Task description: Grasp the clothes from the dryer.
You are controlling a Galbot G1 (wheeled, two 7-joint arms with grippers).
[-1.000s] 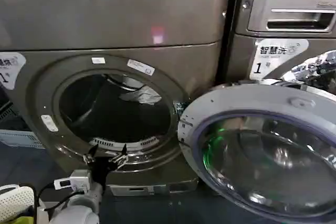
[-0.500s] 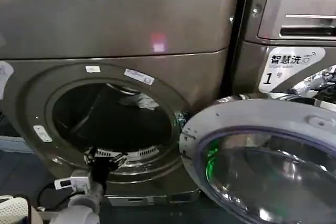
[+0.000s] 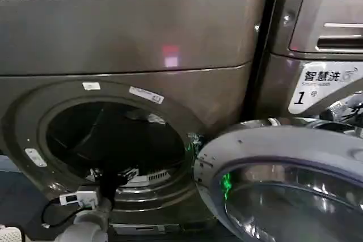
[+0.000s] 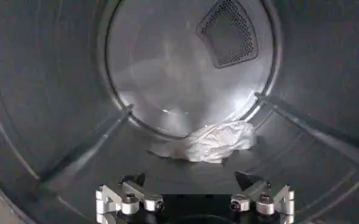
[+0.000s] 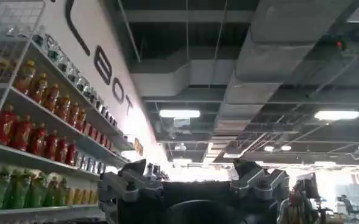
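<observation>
Your left claw (image 4: 194,198) sits at the porthole's lower rim, jaws wide, holding nothing. The clothes (image 4: 213,142), a crumpled white bundle, lie on the drum floor ahead of the claw, near the back wall and well apart from it. The dryer (image 3: 130,32) has its door (image 3: 283,179) swung open. The neighbouring LG machine (image 3: 317,32) carries a "1" sticker (image 3: 323,86). Your right claw (image 5: 191,182) points at the ceiling, jaws apart, beside a shelf of bottles (image 5: 39,146) under "BOT" lettering (image 5: 106,67).
</observation>
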